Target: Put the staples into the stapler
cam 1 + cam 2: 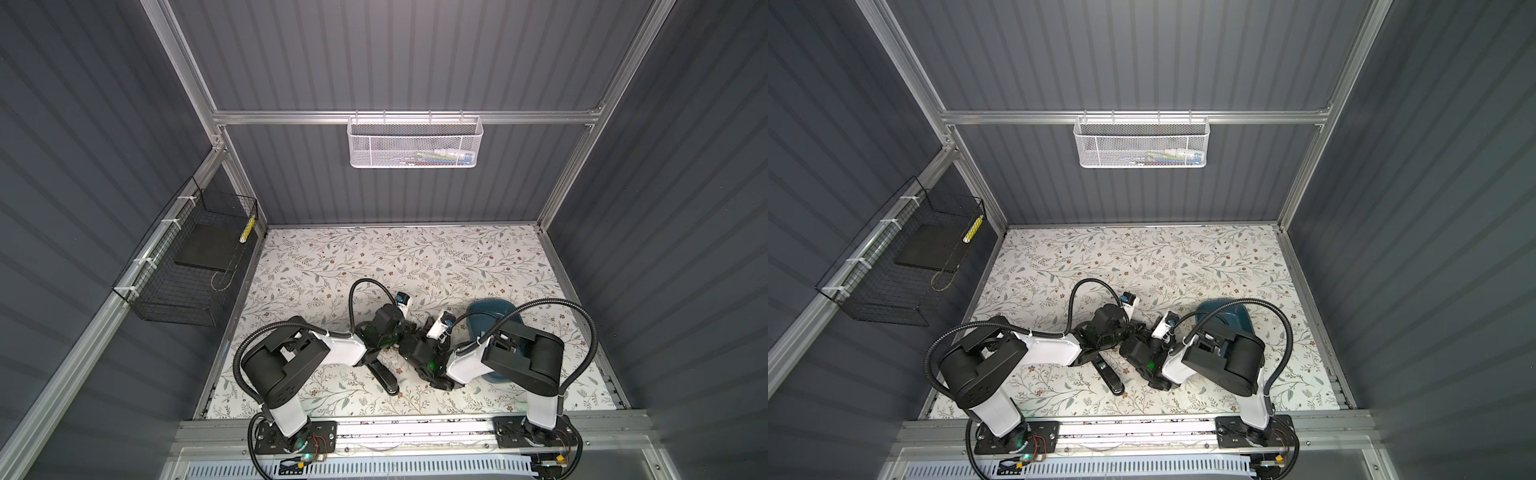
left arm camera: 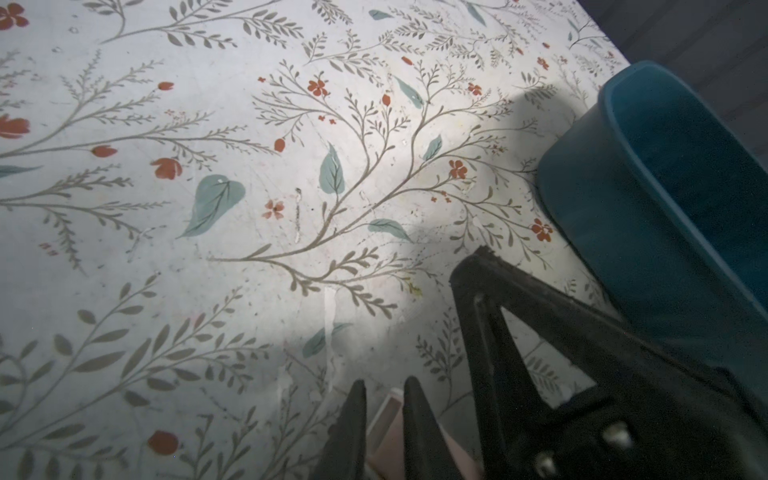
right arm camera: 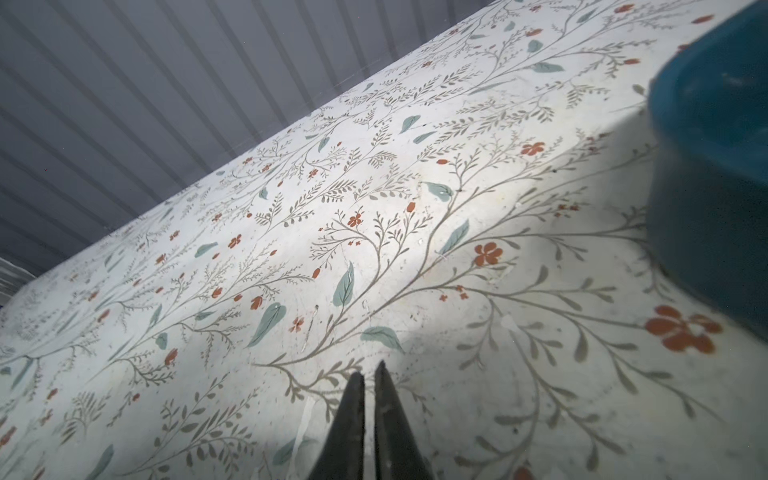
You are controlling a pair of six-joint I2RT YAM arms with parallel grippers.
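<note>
Both closed: left hand [image 2: 385, 381], right hand [image 3: 369, 370].

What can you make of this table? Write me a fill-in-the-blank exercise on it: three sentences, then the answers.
1. The tub partly hidden by the right arm is ___ in colour.
2. The stapler lying by the left arm is ___ in colour.
3. The table is printed with leaves, twigs and small red ___.

Missing words: blue; black; flowers.
</note>
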